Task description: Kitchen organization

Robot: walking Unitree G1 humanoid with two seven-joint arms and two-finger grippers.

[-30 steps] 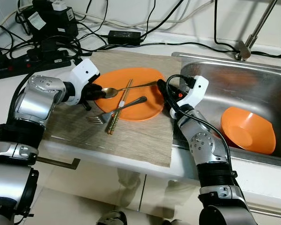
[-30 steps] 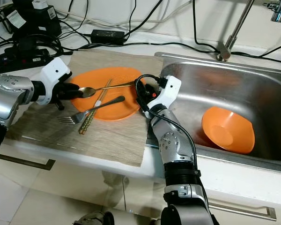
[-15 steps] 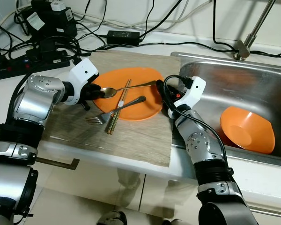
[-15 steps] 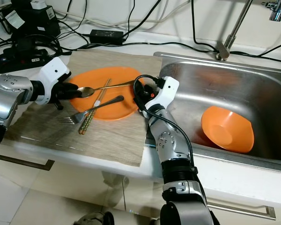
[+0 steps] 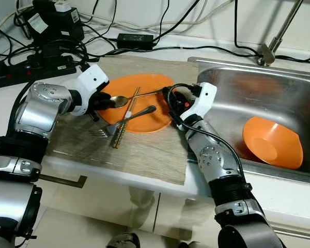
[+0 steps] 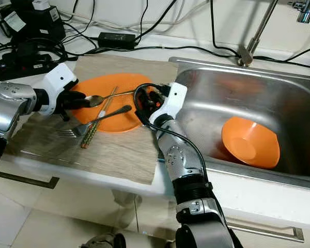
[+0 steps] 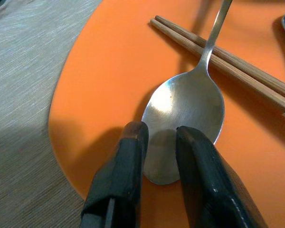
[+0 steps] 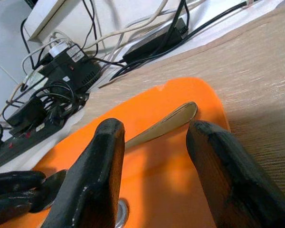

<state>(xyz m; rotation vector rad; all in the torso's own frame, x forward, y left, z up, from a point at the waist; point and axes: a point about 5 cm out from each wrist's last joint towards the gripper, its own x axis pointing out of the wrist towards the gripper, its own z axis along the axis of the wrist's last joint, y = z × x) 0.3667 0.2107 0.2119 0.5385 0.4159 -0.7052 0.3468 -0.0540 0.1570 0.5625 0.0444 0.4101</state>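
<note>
**Spoon on the orange plate, grippers closing in from both sides**

Spoon (image 5: 125,98) is lying across the orange plate (image 5: 144,113), bowl at the plate's 9 o'clock edge, handle running toward 3 o'clock. Plate is sitting on a woven mat (image 5: 144,152) on the counter, just beside the sink (image 5: 232,85).

Left gripper (image 7: 159,142) is reaching in from 9 o'clock. Its black fingers (image 7: 128,156) are standing slightly apart, tips straddling the near rim of the spoon's bowl; whether they are touching the metal, cannot tell.

Right gripper (image 8: 154,142) is hovering at the plate's 3 o'clock edge, fingers spread wide, with the tip of the spoon handle showing between them, further along the plate. It is gripping nothing.

Chopsticks (image 5: 125,118) are lying together across the plate, passing under the spoon handle, lower ends hanging off the plate's 7 o'clock rim onto the mat. Fork (image 5: 121,122) is lying across them, handle on the plate, tines out on the mat.

Orange bowl (image 5: 271,143) is resting tilted inside the sink, well apart from the plate. Power strips and cables (image 5: 46,46) are crowding the counter at 11 o'clock from the mat.
</note>
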